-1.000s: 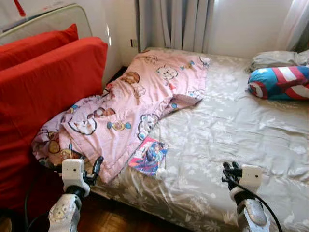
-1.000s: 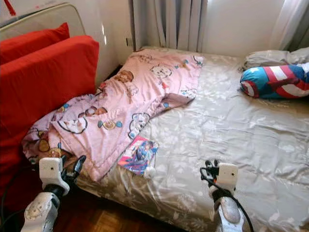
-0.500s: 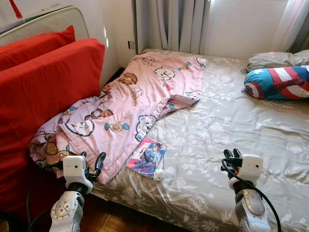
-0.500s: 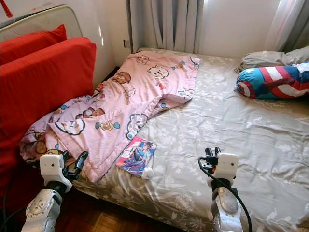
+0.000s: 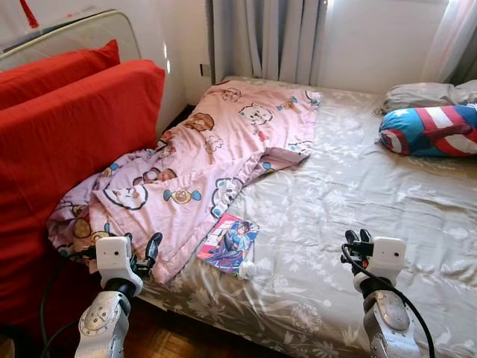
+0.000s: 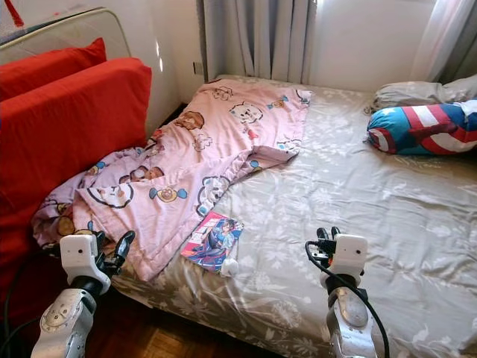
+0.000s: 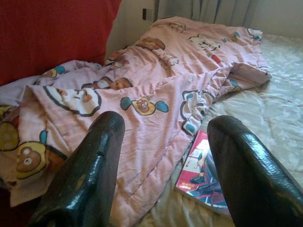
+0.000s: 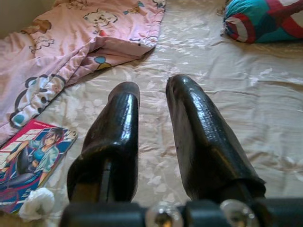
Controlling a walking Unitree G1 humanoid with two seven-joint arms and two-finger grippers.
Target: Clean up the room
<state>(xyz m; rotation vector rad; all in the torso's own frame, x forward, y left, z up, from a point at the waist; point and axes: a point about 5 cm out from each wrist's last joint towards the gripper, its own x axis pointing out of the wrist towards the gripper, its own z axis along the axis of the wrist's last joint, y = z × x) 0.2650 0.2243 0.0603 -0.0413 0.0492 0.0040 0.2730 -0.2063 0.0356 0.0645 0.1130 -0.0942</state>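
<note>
A pink cartoon-print blanket (image 5: 201, 160) lies rumpled across the left side of the bed (image 5: 373, 194), spilling over its near corner. A colourful comic magazine (image 5: 229, 242) rests on the grey floral sheet at the blanket's edge, with a crumpled white tissue (image 5: 247, 268) just in front of it. My left gripper (image 7: 163, 124) hovers open at the bed's near left corner, over the blanket's hem. My right gripper (image 8: 151, 90) is held well above the bare sheet to the right of the magazine, its fingers nearly together with nothing between them.
A blue, red and white star pillow (image 5: 432, 128) and a grey pillow (image 5: 425, 93) lie at the bed's far right. Big red cushions (image 5: 67, 127) stand along the left side. Curtains (image 5: 264, 37) hang behind. Wooden floor (image 5: 171, 343) shows below the bed edge.
The view has shifted slightly as the camera moved. Both grippers stay in about the same places and nothing on the bed has moved.
</note>
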